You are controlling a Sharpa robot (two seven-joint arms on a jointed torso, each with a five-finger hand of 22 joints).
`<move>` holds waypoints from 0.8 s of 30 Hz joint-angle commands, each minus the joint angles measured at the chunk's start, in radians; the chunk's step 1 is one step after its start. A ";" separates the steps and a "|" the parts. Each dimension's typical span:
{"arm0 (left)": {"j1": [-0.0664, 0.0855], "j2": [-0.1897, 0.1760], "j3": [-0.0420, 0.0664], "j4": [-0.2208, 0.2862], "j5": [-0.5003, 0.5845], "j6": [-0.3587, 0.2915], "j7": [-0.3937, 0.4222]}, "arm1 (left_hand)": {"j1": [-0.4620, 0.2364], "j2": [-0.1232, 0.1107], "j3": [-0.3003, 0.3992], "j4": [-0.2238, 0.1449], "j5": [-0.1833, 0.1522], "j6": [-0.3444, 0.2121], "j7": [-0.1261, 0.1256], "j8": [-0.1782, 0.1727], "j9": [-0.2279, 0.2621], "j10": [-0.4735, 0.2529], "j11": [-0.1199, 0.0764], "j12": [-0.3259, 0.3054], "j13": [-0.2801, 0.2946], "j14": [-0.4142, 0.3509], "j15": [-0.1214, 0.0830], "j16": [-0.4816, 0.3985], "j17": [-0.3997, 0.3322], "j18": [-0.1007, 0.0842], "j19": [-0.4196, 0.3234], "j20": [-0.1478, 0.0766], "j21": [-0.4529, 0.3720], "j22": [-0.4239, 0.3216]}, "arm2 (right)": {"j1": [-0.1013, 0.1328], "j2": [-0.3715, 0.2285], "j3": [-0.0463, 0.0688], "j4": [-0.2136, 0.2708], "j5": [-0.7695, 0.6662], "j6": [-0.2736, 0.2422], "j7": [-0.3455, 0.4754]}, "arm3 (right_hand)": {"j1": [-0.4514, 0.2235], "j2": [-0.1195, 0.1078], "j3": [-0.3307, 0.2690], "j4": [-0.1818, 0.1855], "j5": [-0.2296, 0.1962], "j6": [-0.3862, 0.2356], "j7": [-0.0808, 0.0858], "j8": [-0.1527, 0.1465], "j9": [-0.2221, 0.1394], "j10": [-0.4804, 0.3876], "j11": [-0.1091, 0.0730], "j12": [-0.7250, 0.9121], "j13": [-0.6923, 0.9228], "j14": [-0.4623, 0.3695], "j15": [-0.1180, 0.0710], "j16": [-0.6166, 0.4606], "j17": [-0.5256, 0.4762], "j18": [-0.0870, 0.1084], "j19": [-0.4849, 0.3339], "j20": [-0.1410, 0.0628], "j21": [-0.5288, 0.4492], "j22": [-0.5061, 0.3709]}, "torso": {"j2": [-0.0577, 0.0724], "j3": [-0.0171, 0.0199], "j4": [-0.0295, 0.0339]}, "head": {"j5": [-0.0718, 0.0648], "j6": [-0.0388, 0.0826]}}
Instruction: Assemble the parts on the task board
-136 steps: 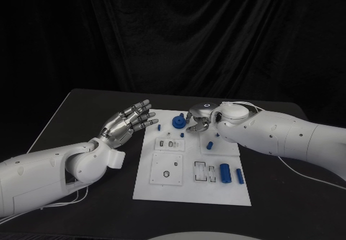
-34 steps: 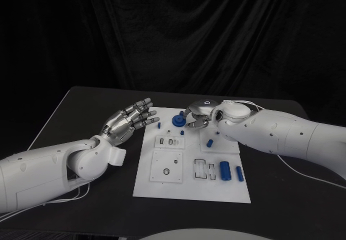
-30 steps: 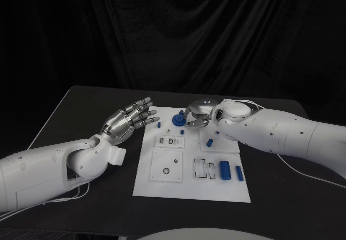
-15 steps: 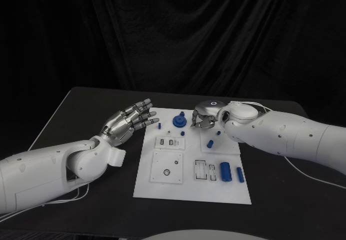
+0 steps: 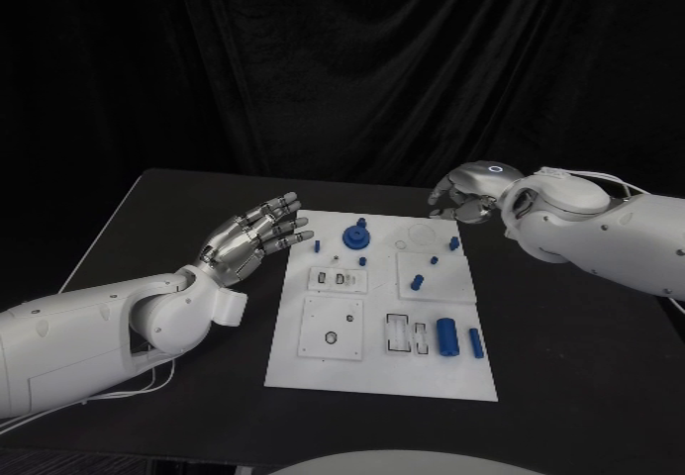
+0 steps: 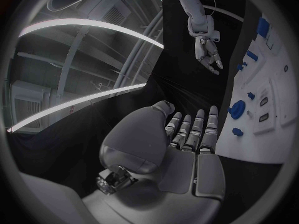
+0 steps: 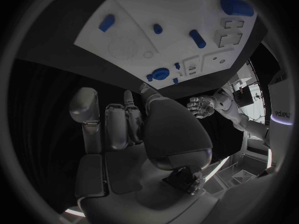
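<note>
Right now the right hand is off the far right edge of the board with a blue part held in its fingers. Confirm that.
Not quite. The right hand is off the far right edge of the board, but it holds nothing: the right wrist view shows its fingers curled in with no blue part in them.

Dim around me: black drapes and table swallow the light, while my white task board (image 5: 383,307) shows bright from overhead. My wrist views bend edges hard, and ceiling light strips glare in them.
</note>
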 commanded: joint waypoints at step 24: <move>-0.002 0.013 0.001 -0.002 -0.001 0.022 0.008 | -0.012 0.000 0.013 0.000 -0.004 -0.001 0.007 0.005 0.001 -0.003 0.005 0.003 0.001 0.002 0.008 0.007 0.001 -0.012 0.002 0.005 0.005 0.002 | -0.086 -0.171 -0.014 0.033 0.026 -0.051 -0.030 | 0.031 -0.034 -0.004 0.027 -0.033 -0.086 -0.010 -0.012 -0.098 -0.075 -0.014 -0.088 -0.039 -0.015 -0.017 -0.068 0.040 0.011 0.003 -0.016 -0.049 0.118 | 0.001 0.0011 0.0013 | -0.016 0.002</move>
